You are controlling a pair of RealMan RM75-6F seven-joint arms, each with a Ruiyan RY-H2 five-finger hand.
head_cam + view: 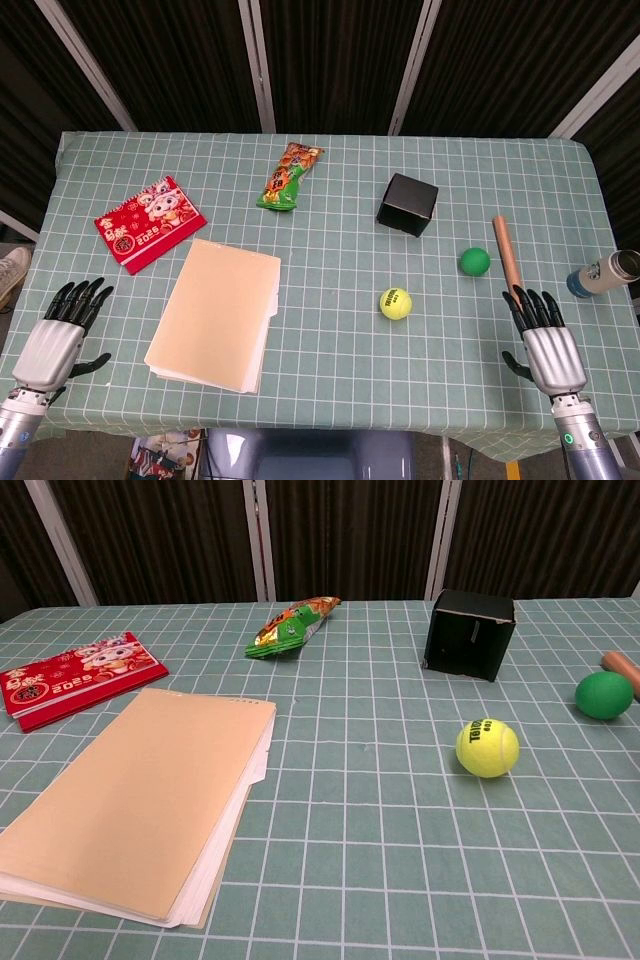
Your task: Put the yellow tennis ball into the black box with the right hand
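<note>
The yellow tennis ball point(395, 303) point(487, 748) lies on the green checked cloth, right of centre. Behind it stands the black box point(407, 204) point(469, 634), upright, its top facing up. My right hand point(541, 340) hovers flat near the table's front right edge, fingers stretched forward and apart, holding nothing, a good way right of the ball. At the front left edge my left hand point(62, 330) hovers the same way, fingers spread and empty. Neither hand shows in the chest view.
A green ball point(474, 262) point(604, 694) and a wooden stick point(507, 250) lie between my right hand and the box. A flask point(604, 271) sits at the right edge. A tan folder point(215, 313), a red booklet point(149, 222) and a snack bag point(289, 175) occupy the left half.
</note>
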